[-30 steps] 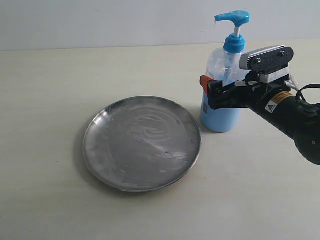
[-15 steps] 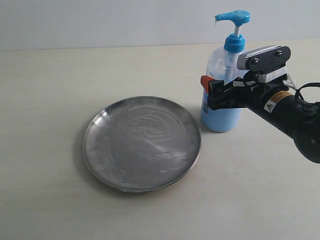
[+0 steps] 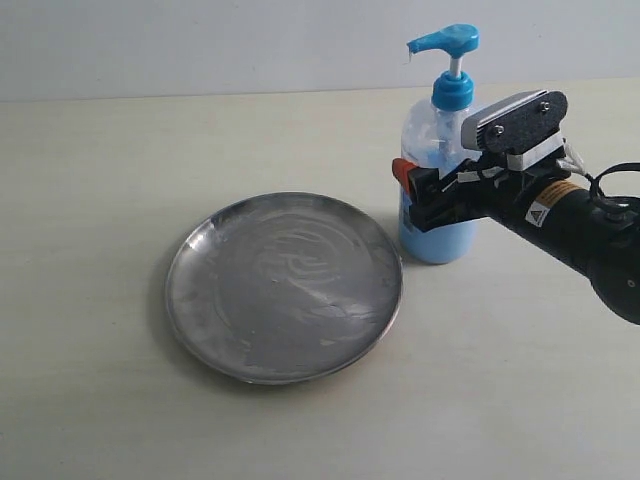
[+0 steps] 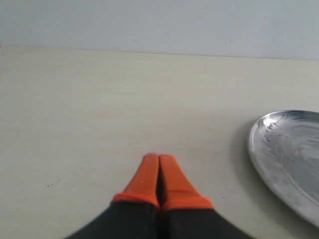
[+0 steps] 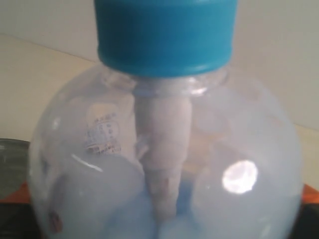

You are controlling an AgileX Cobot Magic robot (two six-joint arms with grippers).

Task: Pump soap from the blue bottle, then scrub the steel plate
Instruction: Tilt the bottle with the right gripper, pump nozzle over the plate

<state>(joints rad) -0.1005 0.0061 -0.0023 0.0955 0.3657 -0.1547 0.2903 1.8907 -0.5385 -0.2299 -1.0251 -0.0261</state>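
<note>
The blue bottle (image 3: 438, 238) stands right of the steel plate (image 3: 285, 285) and leans slightly towards it, its blue pump head (image 3: 445, 42) up. My right gripper (image 3: 422, 188) is shut on the bottle's midsection, one orange fingertip (image 3: 402, 170) showing on its plate side. The right wrist view is filled by the bottle (image 5: 164, 164) and its blue collar (image 5: 164, 35), with an orange finger (image 5: 310, 195) at the edge. Pale swirled smears (image 3: 300, 258) cover the plate. My left gripper (image 4: 158, 160) is shut on nothing, well above the table beside the plate's rim (image 4: 259, 149).
The beige table (image 3: 120, 160) extends to a pale wall at the back. The right arm's black body (image 3: 590, 235) reaches in from the right edge. The left arm is out of the exterior view.
The right gripper has shifted left with the bottle. The bottle's top and pump head have tipped towards the plate while its base stayed put. The plate has not moved.
</note>
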